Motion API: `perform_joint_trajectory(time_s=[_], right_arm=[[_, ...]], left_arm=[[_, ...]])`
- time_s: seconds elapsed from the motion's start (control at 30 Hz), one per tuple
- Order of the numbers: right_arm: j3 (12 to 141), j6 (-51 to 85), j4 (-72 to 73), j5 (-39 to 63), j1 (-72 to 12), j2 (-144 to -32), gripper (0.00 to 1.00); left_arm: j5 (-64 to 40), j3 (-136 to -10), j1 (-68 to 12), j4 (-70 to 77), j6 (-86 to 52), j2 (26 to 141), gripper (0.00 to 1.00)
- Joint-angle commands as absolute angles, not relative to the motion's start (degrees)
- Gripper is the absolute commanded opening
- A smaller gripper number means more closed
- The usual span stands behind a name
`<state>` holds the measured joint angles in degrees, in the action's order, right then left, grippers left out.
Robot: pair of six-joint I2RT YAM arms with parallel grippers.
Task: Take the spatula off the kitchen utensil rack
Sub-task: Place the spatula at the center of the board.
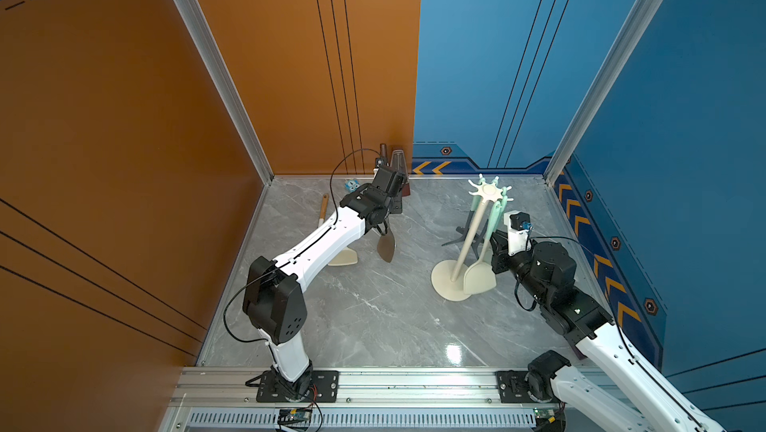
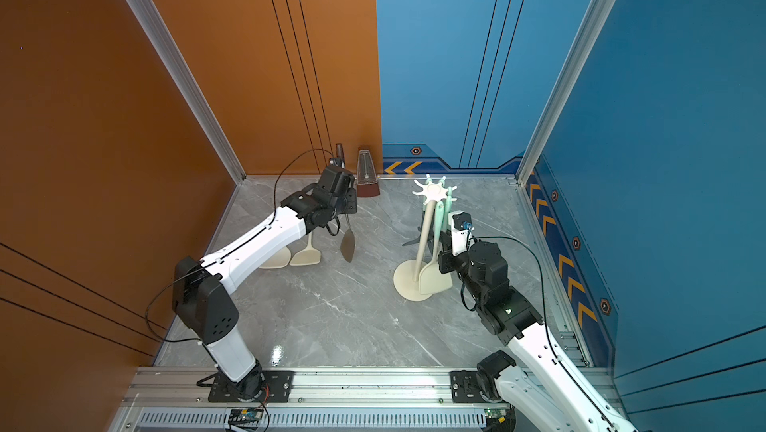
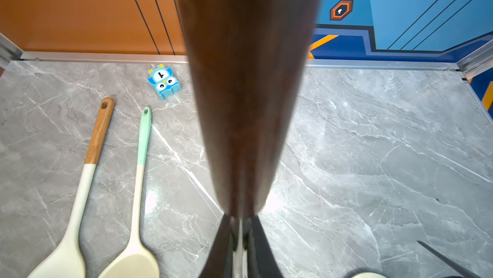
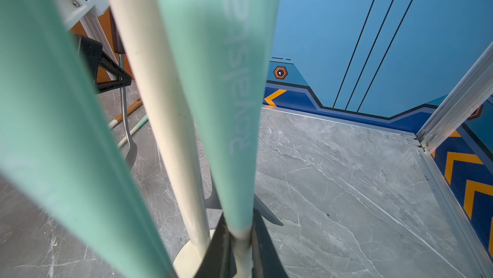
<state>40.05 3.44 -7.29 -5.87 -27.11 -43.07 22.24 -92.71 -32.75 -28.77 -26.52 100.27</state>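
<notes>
While the right end effector (image 4: pixel 241 239) pinches the mint-handled spatula (image 4: pixel 234 98) low on its handle, just where mint meets the cream neck, the spatula hangs from the star-shaped crown (image 1: pixel 490 191) of the kitchen utensil rack (image 1: pixel 468 239). It hangs close beside the pole, with its cream blade (image 1: pixel 478 278) down by the round base (image 1: pixel 445 285).

The step in hand looks like carrying off the brown-handled turner with the left arm while the right holds still. To unhook the mint-handled spatula well, the right arm should probably raise the handle straight up until its hanging hole clears the prong. Only then should it draw the spatula outward, away from the pole; pulling sideways first would likely tip the light stand. A second mint handle (image 4: pixel 53 130) hangs just beside the gripped one, so the path out should lean away from it. With the grip so far below the hook, the top may swing, and a slow lift would steady it.

The left end effector (image 3: pixel 240 236) is pressed shut on a brown-handled turner (image 3: pixel 248 76), blade-down over the tabletop (image 1: pixel 373 305) and well apart from the rack. From there it cannot brace the base.
</notes>
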Motion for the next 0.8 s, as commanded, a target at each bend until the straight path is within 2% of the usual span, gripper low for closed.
perform_joint_trajectory(time_s=[0.0, 0.37, 0.77], right_arm=[[38.41, 5.08, -15.07, -6.9, -27.33, -43.49, 0.15], [38.36, 4.9, -15.49, -7.35, -27.31, -43.41, 0.15], [38.27, 4.71, -15.72, -7.85, -27.33, -43.51, 0.15]], left_arm=[[23.98, -95.13, -30.83, -30.42, -30.65, 101.39, 0.0], [18.92, -97.07, -25.69, -31.07, -34.8, 106.84, 0.0], [20.36, -99.95, -24.51, -31.11, -33.09, 116.32, 0.0]])
